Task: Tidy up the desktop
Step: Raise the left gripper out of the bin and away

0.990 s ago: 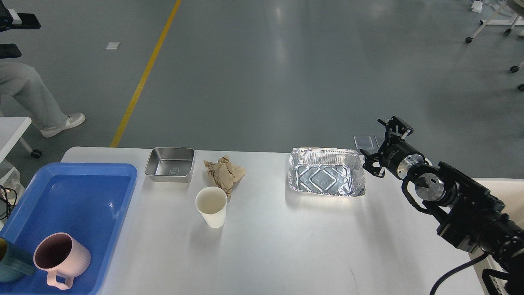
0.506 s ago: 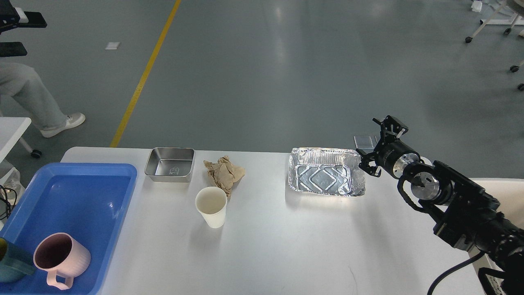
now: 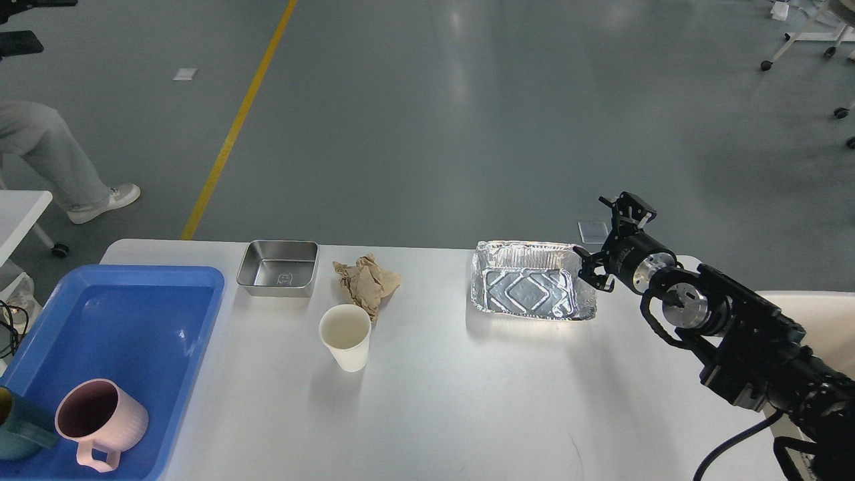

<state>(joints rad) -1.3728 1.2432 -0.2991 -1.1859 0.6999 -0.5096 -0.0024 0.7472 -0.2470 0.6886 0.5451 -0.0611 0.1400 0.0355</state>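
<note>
Foil tray [image 3: 531,280] is sitting on the white tabletop [image 3: 467,387] while the right pincer [image 3: 604,244], its 2 fingers spread and holding nothing, is hovering at its right rim.

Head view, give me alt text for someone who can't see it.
A black right gripper, fingers spread, reaches toward the right end of an empty foil tray on a white desktop. Further left sit a paper cup, crumpled brown paper, a steel tin, and a blue tray holding a pink mug.
</note>
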